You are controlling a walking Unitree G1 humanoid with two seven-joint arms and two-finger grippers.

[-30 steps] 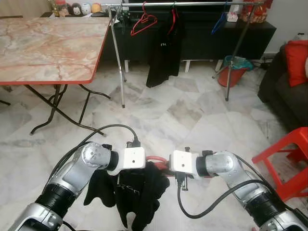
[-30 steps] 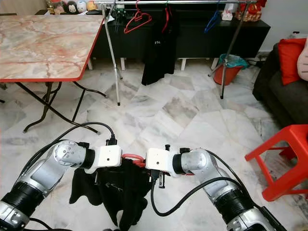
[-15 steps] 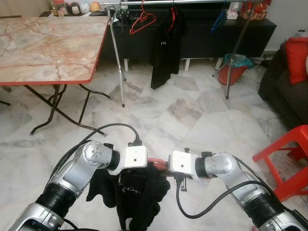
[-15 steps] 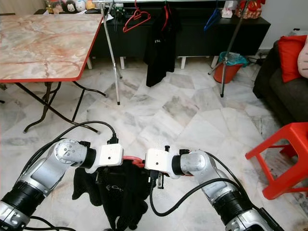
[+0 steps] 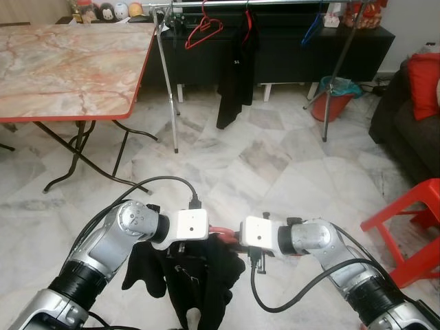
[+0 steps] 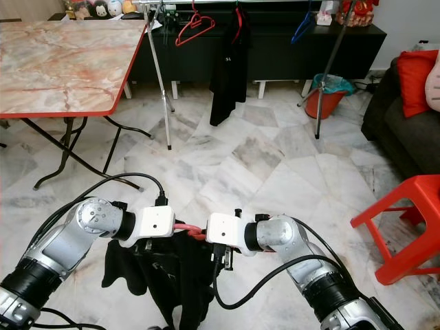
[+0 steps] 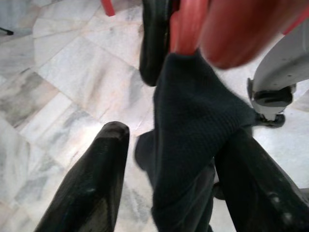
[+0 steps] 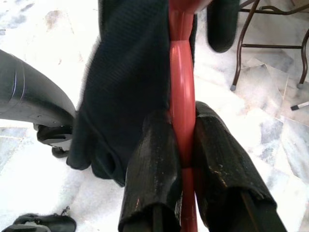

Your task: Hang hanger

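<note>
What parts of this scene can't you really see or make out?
- Red hanger: in the eye views mostly hidden behind both arms; its hook is not visible.
- Black garment: bottom cut off by the left eye view's lower edge.
- Left tool: the cloth sits between its fingers, so its grip is unclear.
- Figurines behind the table: too small.

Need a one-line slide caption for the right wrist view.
Right claw shut on the red hanger, black garment draped beside it, above the marble floor.

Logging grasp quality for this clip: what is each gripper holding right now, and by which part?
The right gripper is clamped on the red hanger at its bar. The left gripper is open, straddling the black garment draped on it.
</note>
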